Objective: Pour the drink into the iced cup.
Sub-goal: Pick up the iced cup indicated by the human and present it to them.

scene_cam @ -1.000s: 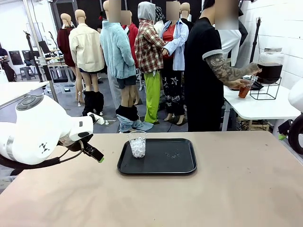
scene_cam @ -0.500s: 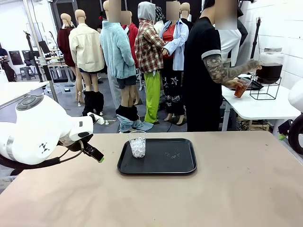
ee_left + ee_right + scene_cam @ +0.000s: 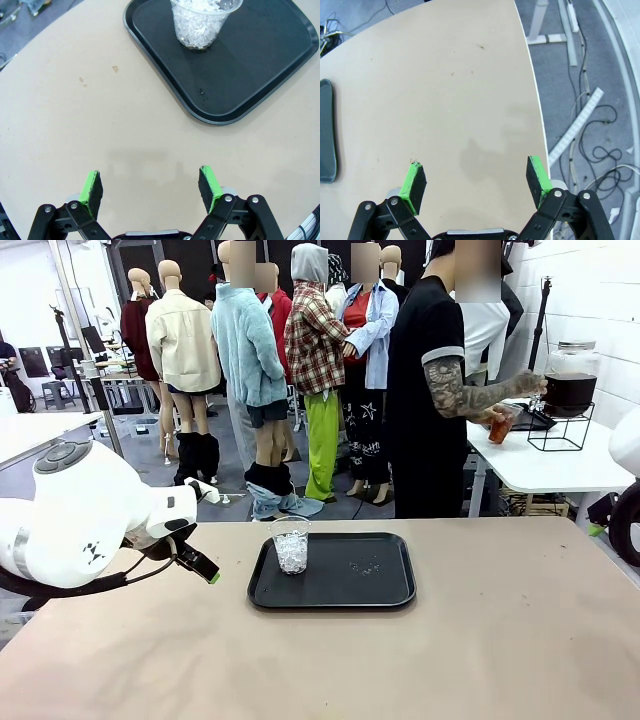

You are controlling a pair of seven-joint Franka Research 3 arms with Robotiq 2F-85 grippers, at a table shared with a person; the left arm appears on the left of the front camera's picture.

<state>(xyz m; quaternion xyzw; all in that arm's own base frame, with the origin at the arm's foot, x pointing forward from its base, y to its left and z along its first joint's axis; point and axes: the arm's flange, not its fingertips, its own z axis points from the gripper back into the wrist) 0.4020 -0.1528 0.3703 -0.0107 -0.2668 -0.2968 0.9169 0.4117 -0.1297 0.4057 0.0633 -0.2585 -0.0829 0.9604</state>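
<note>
On the black tray point(image 3: 385, 590) the iced cup point(image 3: 291, 546) stands unfilled, the drink point(image 3: 499, 430) is held in the person's hand point(image 3: 492, 415) at the far side table point(image 3: 545, 468), and left gripper point(image 3: 151, 186) and right gripper point(image 3: 476, 184) both gape empty, so the next move likely needs that drink brought over

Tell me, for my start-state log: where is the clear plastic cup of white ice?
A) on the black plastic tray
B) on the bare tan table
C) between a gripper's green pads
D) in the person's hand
A: the clear plastic cup of ice stands upright on the black plastic tray, apart from the open left gripper.
</note>
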